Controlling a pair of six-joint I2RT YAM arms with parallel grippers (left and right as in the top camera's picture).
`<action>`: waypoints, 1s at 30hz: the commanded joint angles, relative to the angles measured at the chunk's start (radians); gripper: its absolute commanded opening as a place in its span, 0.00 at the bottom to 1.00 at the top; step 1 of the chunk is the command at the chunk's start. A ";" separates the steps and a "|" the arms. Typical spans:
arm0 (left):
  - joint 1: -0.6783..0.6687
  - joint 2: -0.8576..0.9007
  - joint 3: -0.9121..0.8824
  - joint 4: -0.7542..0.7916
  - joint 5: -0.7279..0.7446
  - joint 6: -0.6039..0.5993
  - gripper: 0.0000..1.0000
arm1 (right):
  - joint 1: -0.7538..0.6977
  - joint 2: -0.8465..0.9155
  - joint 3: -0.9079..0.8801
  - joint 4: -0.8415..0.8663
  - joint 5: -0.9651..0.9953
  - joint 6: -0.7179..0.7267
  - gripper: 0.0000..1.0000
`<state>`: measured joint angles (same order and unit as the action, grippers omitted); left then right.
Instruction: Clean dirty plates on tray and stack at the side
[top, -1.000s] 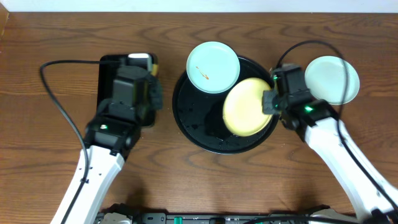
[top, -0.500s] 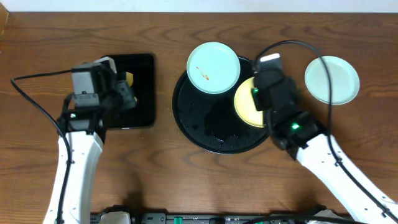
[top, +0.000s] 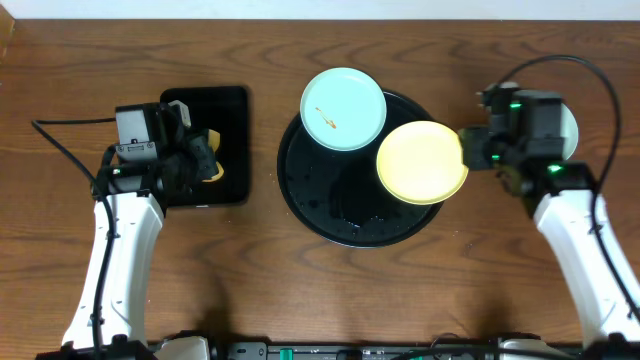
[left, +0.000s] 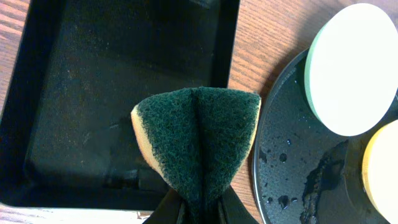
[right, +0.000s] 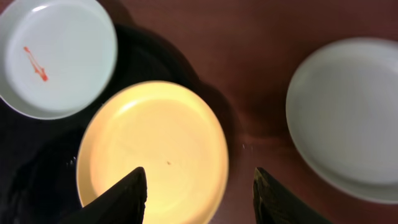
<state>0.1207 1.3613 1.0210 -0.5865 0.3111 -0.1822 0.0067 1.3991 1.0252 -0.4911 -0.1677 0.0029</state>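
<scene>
The round tray (top: 330, 205) sits at the middle of the table (top: 300, 285), its black surface wet in patches. Two plates rest on it. The stained plate (top: 343, 108), pale mint with an orange streak, lies at the far left part and overlaps the rim. The yellow plate (top: 422, 162) lies flat on the right part, overhanging the rim to the right, and carries one tiny dark speck. The two plates sit just beside each other. The third plate (right: 345, 118), pale mint with no marks visible, lies on the bare wood to the right of the tray, apart from it. The right gripper (right: 199, 171) hangs over the right edge of the yellow plate, between it and the third plate, with its fingers spread and nothing between them. At the left, well apart from the round tray, the left gripper (left: 199, 211) is clamped on a sponge (left: 199, 137), which is folded with its green scouring face outward and its yellow body showing at the edge. It is held above the rectangular tray (top: 225, 110), which is black.
</scene>
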 joint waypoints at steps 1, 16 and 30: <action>0.003 0.020 0.004 -0.007 0.010 0.017 0.12 | -0.097 0.097 0.010 -0.019 -0.243 -0.031 0.51; 0.003 0.060 0.004 -0.027 0.010 0.032 0.12 | -0.104 0.328 0.009 -0.014 -0.191 -0.090 0.27; 0.003 0.060 0.004 -0.027 0.010 0.032 0.12 | -0.095 0.354 -0.010 -0.002 -0.177 -0.086 0.24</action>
<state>0.1207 1.4166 1.0210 -0.6102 0.3122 -0.1741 -0.0994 1.7447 1.0256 -0.5045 -0.3584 -0.0738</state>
